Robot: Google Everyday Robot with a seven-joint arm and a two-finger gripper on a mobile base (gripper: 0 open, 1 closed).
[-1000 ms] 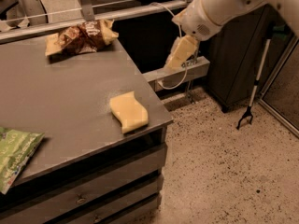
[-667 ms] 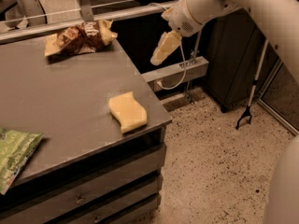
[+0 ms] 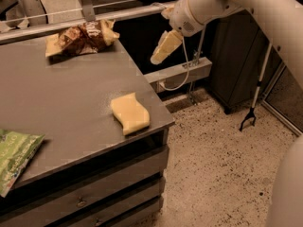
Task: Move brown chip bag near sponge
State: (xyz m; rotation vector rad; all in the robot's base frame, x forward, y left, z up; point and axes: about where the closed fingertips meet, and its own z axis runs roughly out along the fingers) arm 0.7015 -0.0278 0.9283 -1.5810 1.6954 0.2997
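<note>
The brown chip bag (image 3: 81, 36) lies at the far edge of the grey table (image 3: 57, 103), dark brown foil with pale yellow ends. The sponge (image 3: 130, 113) lies flat near the table's right front corner, pale yellow with wavy edges. My gripper (image 3: 160, 55) hangs in the air off the table's right edge, to the right of the bag and beyond the sponge, holding nothing. Its pale yellow fingers (image 3: 165, 46) point down and to the left. It touches neither object.
A green-and-white snack bag (image 3: 14, 157) lies at the table's front left. Drawers (image 3: 104, 193) sit under the tabletop. A rail (image 3: 71, 20) runs behind the table. A dark cabinet (image 3: 241, 65) and a grabber tool (image 3: 253, 103) stand on the speckled floor at the right.
My arm has swung left, bringing the gripper closer to the table's right edge and toward the chip bag. Bag and sponge have not moved.
</note>
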